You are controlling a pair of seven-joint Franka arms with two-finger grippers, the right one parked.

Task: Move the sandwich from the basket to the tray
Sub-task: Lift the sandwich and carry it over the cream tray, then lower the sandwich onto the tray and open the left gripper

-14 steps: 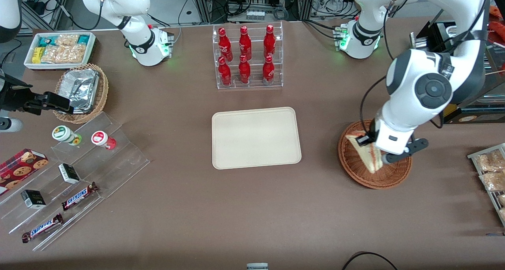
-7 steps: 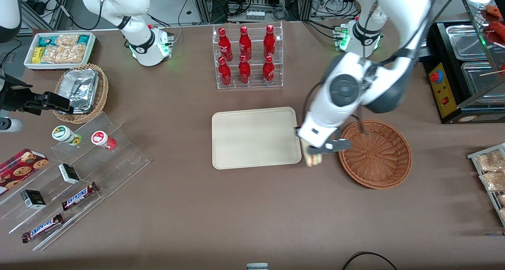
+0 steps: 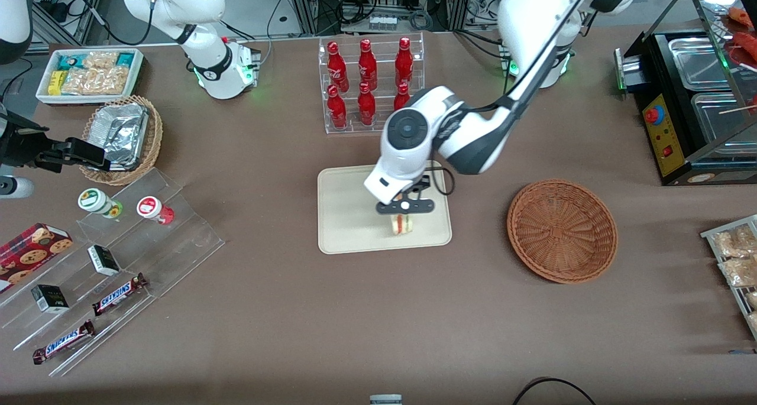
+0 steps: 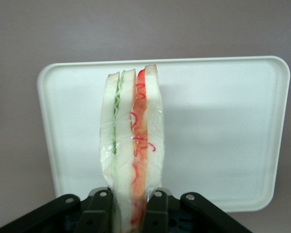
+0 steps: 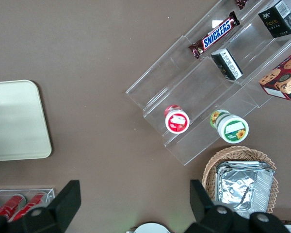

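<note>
You are looking at one tray [image 3: 349, 216], one sandwich [image 3: 402, 223] and one basket [image 3: 562, 230], with six red bottles [image 3: 366, 83] farther from the camera. Your gripper [image 3: 404, 214] is hanging over the tray, pinching the sandwich's corner [image 4: 133, 145] between both fingers [image 4: 155, 206], wedge upright, basket empty.

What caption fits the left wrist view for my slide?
Gripper shut on the sandwich, held upright above the tray.
</note>
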